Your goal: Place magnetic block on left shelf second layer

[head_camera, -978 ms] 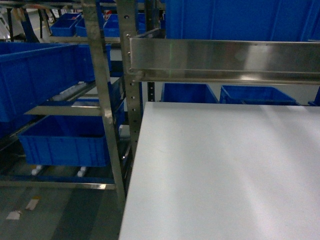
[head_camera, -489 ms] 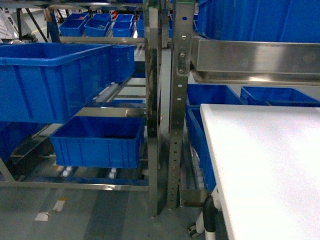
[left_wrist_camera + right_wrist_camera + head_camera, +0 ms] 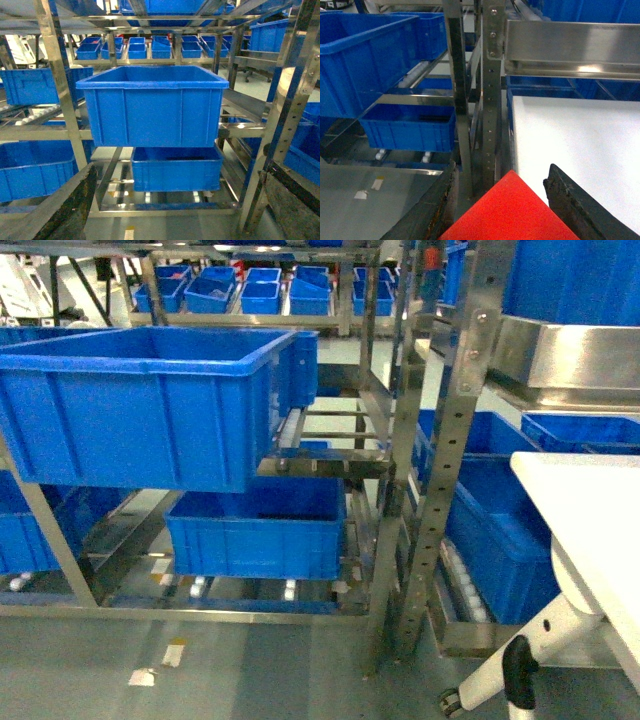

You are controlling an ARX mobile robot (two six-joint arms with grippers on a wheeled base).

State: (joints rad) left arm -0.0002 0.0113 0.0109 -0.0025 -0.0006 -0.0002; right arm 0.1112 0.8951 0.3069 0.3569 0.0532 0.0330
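red block (image 3: 512, 210) clenched between the right gripper (image 3: 502, 200) fingers; left shelf second layer (image 3: 420, 97) lies ahead-left. left gripper (image 3: 170, 210) spread, nothing held.

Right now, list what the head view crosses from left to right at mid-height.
Large blue bin on the rack → slotted steel upright → blue bin behind that upright → white tabletop at the right edge.
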